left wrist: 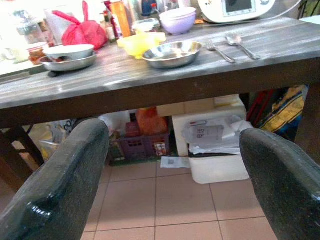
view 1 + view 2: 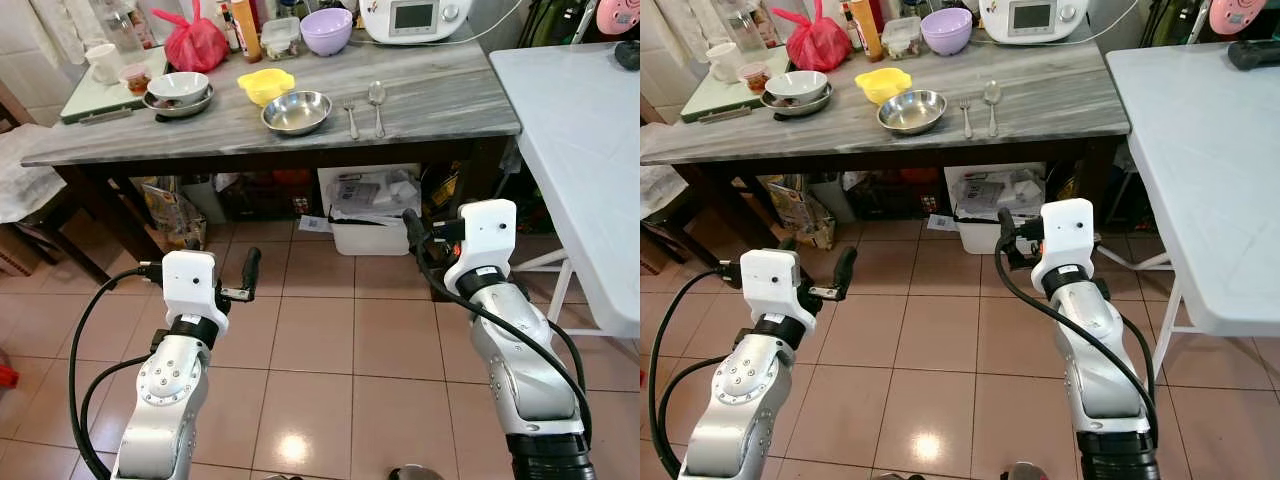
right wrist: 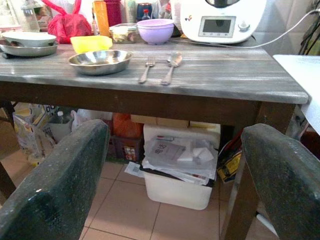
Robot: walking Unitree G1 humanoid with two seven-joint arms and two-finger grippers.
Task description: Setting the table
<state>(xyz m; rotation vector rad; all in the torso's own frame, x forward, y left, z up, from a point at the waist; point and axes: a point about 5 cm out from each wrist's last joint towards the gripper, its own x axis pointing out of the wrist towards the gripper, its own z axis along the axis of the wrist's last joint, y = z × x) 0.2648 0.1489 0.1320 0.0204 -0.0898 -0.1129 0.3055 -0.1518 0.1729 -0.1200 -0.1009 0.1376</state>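
Both hands, left hand [image 2: 205,290] and right hand [image 2: 428,232], wide open, empty, low in frame before grey marble-top desk [image 2: 440,100]. Risk: reaching upward for round steel bowl [image 2: 296,111] or metal fork [image 2: 351,117] could strike the desk edge.

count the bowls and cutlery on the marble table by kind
steel bowls: 2
white bowl: 1
yellow bowl: 1
purple bowl: 1
fork: 1
spoon: 1
total: 7

Both arms are silver metal with little round screws at the joints, each capped by a boxy white wrist block. Black cables loop alongside. Left hand [image 2: 247,273] and right hand [image 2: 412,228] have long black fingers.
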